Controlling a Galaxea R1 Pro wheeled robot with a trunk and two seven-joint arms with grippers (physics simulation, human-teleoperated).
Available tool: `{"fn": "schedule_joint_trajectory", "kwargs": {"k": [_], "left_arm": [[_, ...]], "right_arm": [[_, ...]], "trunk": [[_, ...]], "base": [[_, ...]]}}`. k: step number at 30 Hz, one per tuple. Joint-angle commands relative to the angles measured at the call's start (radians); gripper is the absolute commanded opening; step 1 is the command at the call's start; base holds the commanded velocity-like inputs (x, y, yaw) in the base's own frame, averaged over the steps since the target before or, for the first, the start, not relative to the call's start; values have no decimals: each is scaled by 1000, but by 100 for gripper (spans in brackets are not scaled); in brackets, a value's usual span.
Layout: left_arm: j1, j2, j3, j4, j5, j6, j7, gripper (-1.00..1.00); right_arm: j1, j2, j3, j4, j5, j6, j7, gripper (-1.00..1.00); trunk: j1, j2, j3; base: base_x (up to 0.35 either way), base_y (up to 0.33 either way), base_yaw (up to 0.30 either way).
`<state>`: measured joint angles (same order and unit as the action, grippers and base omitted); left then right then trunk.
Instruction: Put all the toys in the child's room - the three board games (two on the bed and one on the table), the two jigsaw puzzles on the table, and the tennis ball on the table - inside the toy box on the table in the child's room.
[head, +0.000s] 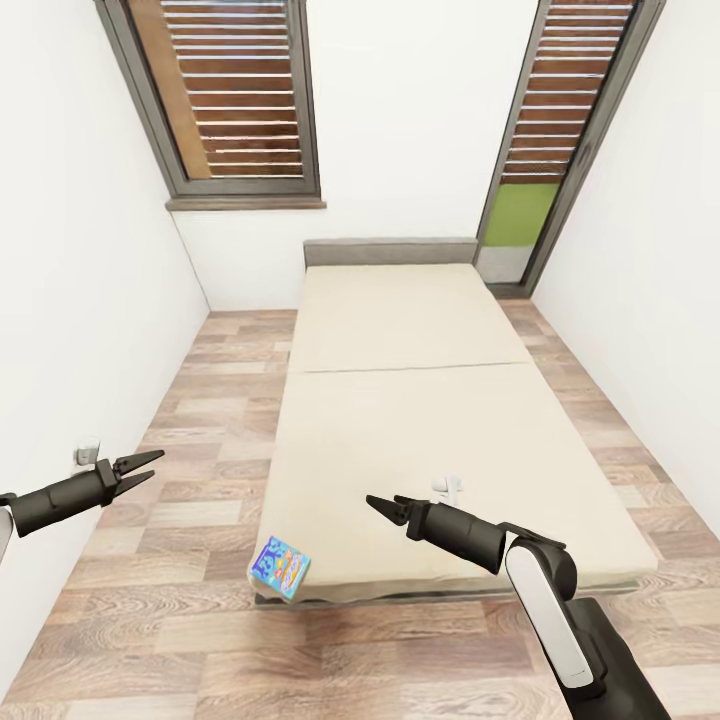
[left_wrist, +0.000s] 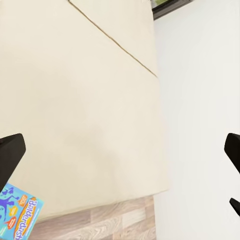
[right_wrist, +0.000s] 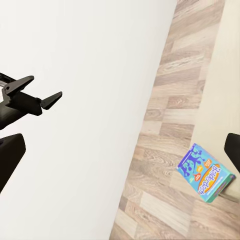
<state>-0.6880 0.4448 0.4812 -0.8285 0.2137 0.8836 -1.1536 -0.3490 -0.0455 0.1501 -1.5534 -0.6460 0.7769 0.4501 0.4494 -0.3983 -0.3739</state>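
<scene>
We are at the bed (head: 420, 420), fetching a board game. The blue game (head: 280, 567) leans off its near corner over the floor. Both grippers, left (head: 143, 466) and right (head: 383, 507), hang open and empty; next, the right must reach down to it.

Blue board game (right_wrist: 206, 172) cover: curved blue title, reading roughly "Balderdash"; letters partly blurred. Smaller print on the cover illegible.

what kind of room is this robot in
Most likely a small bedroom, perhaps a child's. A low bed with a bare beige mattress takes up most of the wood plank floor, a blue cartoon board game leans at the bed's near corner, and tall louvred windows sit in white walls.
</scene>
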Motion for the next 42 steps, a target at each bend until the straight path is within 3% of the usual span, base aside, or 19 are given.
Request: {"fn": "schedule_joint_trajectory", "kwargs": {"k": [1, 42], "left_arm": [[-1, 0, 1, 0, 2, 6, -2, 100], [-1, 0, 1, 0, 2, 6, 0, 100]], "right_arm": [[-1, 0, 0, -1, -1, 4, 1, 100], [-1, 1, 4, 23, 0, 0, 0, 100]], "trunk": [[1, -2, 0], [1, -2, 67]], "base": [[0, 0, 0], [0, 0, 0]]}}
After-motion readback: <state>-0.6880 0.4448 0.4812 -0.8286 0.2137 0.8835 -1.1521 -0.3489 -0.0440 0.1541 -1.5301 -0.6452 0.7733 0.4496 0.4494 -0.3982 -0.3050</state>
